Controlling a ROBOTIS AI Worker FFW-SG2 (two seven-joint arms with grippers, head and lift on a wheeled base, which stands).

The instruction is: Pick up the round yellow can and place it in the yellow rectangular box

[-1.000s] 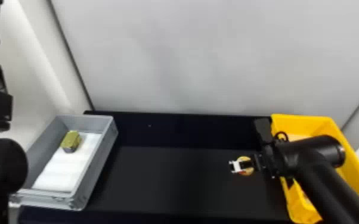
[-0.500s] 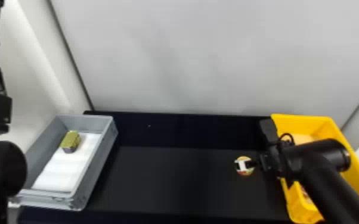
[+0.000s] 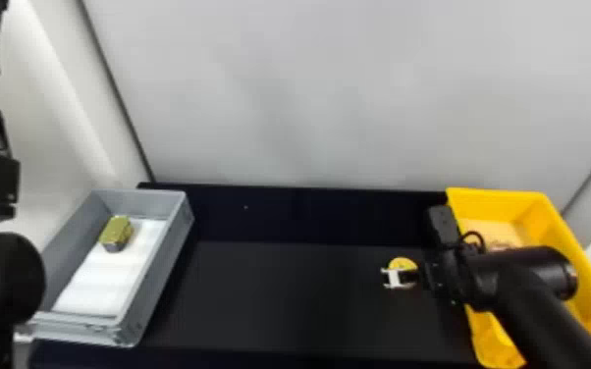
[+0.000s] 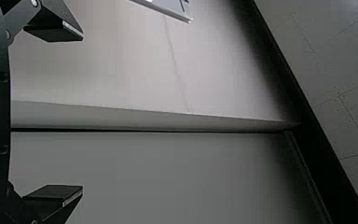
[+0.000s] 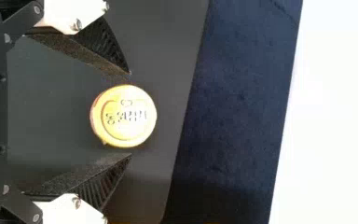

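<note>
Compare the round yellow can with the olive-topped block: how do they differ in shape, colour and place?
The can has a circular top; the block's is roughly rectangular. The can's top is yellow, the block's olive. The can shows between the right hand's parted fingers, the block inside the grey box. Both are smaller than that box.

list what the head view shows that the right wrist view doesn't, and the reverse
Head view: the gray box with its white liner and gold tin, plus the left arm at that side's edge.

Right wrist view: printing on the lid of the round yellow can, the ribbed sides of the fingers, and a gap between the can and each fingertip.

Both: the can, the right gripper, the dark table and the pale wall.
</note>
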